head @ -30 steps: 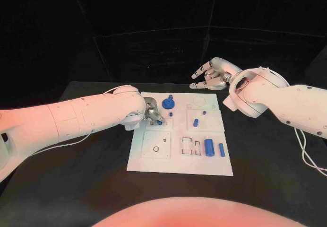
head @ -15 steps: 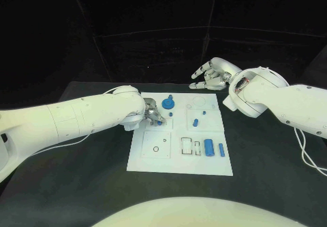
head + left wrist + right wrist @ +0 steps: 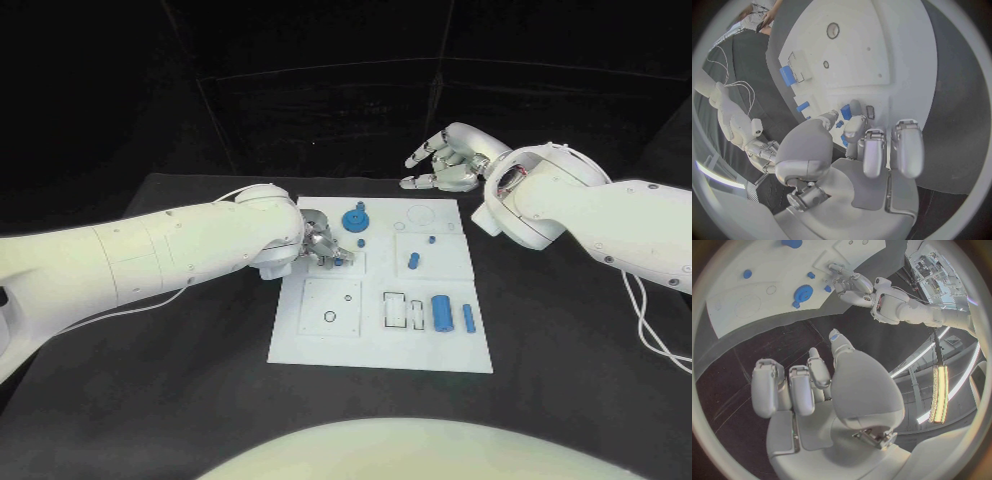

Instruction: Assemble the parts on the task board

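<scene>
Left hand (image 3: 320, 244) empty, just above small blue part (image 3: 846, 114) in task board (image 3: 325, 345), right hand (image 3: 450, 160) empty, loosely spread.

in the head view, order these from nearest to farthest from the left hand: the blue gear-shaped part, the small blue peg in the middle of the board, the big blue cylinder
From the left hand:
1. Blue gear-shaped part, at the board's far edge.
2. Small blue peg, mid-board, toward the right.
3. Big blue cylinder, in the near right part of the task board.
</scene>
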Robot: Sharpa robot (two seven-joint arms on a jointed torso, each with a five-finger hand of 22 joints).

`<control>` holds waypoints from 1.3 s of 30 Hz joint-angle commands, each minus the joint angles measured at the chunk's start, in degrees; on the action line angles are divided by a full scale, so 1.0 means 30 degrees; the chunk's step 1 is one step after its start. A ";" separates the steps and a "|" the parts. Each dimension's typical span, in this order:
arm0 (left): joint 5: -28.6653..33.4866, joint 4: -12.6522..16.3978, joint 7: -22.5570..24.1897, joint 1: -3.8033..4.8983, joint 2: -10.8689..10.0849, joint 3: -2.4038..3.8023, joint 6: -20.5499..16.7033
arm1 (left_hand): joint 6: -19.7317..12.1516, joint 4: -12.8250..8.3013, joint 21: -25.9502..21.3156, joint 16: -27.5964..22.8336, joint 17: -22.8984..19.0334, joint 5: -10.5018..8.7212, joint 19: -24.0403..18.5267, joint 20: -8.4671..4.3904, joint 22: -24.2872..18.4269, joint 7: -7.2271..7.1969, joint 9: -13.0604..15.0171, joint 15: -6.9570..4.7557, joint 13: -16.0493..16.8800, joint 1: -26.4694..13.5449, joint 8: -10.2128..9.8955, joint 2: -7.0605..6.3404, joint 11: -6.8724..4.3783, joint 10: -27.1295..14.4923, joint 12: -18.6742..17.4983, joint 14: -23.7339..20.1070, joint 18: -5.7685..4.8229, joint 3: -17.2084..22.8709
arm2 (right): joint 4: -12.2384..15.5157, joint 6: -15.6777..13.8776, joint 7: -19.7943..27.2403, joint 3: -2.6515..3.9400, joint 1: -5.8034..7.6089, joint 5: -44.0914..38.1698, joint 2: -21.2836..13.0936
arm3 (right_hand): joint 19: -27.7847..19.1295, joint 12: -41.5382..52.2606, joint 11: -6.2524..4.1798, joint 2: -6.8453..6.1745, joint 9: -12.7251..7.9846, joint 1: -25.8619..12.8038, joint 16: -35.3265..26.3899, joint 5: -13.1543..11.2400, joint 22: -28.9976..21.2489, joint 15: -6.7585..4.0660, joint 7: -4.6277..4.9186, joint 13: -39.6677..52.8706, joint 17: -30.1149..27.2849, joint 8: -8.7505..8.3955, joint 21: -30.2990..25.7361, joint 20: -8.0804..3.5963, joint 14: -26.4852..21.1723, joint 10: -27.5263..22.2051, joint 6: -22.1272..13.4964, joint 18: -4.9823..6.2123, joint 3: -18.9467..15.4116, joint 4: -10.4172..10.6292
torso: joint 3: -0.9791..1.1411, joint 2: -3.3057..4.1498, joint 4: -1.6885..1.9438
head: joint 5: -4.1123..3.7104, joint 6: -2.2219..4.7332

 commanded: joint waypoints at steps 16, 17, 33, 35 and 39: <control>-0.1327 0.1072 -0.0058 0.1008 -0.1311 0.3086 0.2481 | -0.0996 0.0322 -0.1280 0.0059 0.5031 -0.0289 0.0039 0.0066 -0.0360 0.0329 -0.0118 0.0089 -0.1894 0.1595 -0.0341 0.0329 0.0336 -0.1221 -0.1452 0.1984 0.0007 -0.2436 | -0.0218 -0.0135 0.0220 0.0011 0.0035 -0.0032 -0.0002 | -0.0185 -0.0086 -0.0062 0.0052 -0.0044 -0.0012 -0.0181 -0.0013 -0.0191 -0.0156 -0.0021 -0.0115 0.1694 0.0062 -0.0164 -0.0026 0.1217 -0.0110 0.0029 0.0416 -0.0110 0.0140 | 0.0004 0.0011 -0.0013 | -0.0120 0.0281; -0.1342 0.0945 -0.0044 0.1099 -0.1317 0.3109 0.2816 | -0.1230 0.0343 -0.1471 0.0059 0.5031 -0.0617 -0.0057 0.0108 -0.0589 0.0428 -0.0220 0.0154 -0.2479 0.1590 -0.0515 0.0463 0.0414 -0.1593 -0.1949 0.1984 0.0053 -0.2595 | -0.0224 -0.0133 0.0219 0.0011 0.0035 -0.0032 -0.0005 | -0.0185 -0.0086 -0.0062 0.0052 -0.0044 -0.0012 -0.0181 -0.0013 -0.0191 -0.0156 -0.0021 -0.0115 0.1694 0.0062 -0.0164 -0.0026 0.1217 -0.0110 0.0029 0.0416 -0.0110 0.0140 | 0.0001 0.0012 -0.0008 | -0.0127 0.0290; -0.1443 -0.4477 0.0860 0.1202 0.0514 0.3168 0.4214 | -0.1816 0.0258 -0.2102 0.0059 0.5031 -0.1254 -0.0278 0.0787 -0.1142 0.1303 -0.2841 0.0821 -0.5311 0.4234 -0.2941 0.1317 0.1189 -0.3225 -0.4091 0.1984 0.0188 -0.4763 | -0.0287 -0.0033 0.0261 0.0011 0.0032 -0.0032 0.0146 | -0.0188 -0.0070 -0.0063 0.0108 -0.0048 0.0050 -0.0217 0.0075 -0.0206 -0.0159 -0.0023 -0.0108 0.1655 0.0082 -0.0182 -0.0029 0.1208 -0.0103 0.0006 0.0417 -0.0116 0.0178 | -0.0034 0.0099 -0.0135 | 0.0239 0.0512; -0.1463 -0.4841 0.0977 0.1081 0.0677 0.3167 0.4251 | -0.1800 0.0255 -0.2085 0.0059 0.5031 -0.1253 -0.0268 0.0788 -0.1118 0.1304 -0.2866 0.0821 -0.5305 0.4276 -0.2952 0.1334 0.1189 -0.3217 -0.4077 0.1984 0.0183 -0.4776 | -0.0293 -0.0026 0.0276 0.0011 0.0032 -0.0032 0.0188 | -0.0187 -0.0071 -0.0065 0.0119 -0.0049 0.0078 -0.0215 0.0107 -0.0208 -0.0160 -0.0024 -0.0111 0.1663 0.0087 -0.0185 -0.0029 0.1210 -0.0105 0.0001 0.0417 -0.0114 0.0177 | -0.0032 0.0103 -0.0158 | 0.0295 0.0499; -0.1540 -0.5599 0.1169 0.0888 0.1098 0.3167 0.4314 | -0.1758 0.0263 -0.2021 0.0059 0.5031 -0.1255 -0.0233 0.0790 -0.1032 0.1301 -0.2919 0.0822 -0.5247 0.4345 -0.2972 0.1367 0.1187 -0.3170 -0.4009 0.1984 0.0166 -0.4818 | -0.0305 -0.0021 0.0301 0.0011 0.0031 -0.0032 0.0241 | -0.0184 -0.0059 -0.0066 0.0130 -0.0049 0.0109 -0.0213 0.0137 -0.0206 -0.0162 -0.0025 -0.0102 0.1671 0.0093 -0.0186 -0.0031 0.1213 -0.0097 -0.0003 0.0416 -0.0111 0.0174 | -0.0061 0.0128 -0.0164 | 0.0285 0.0525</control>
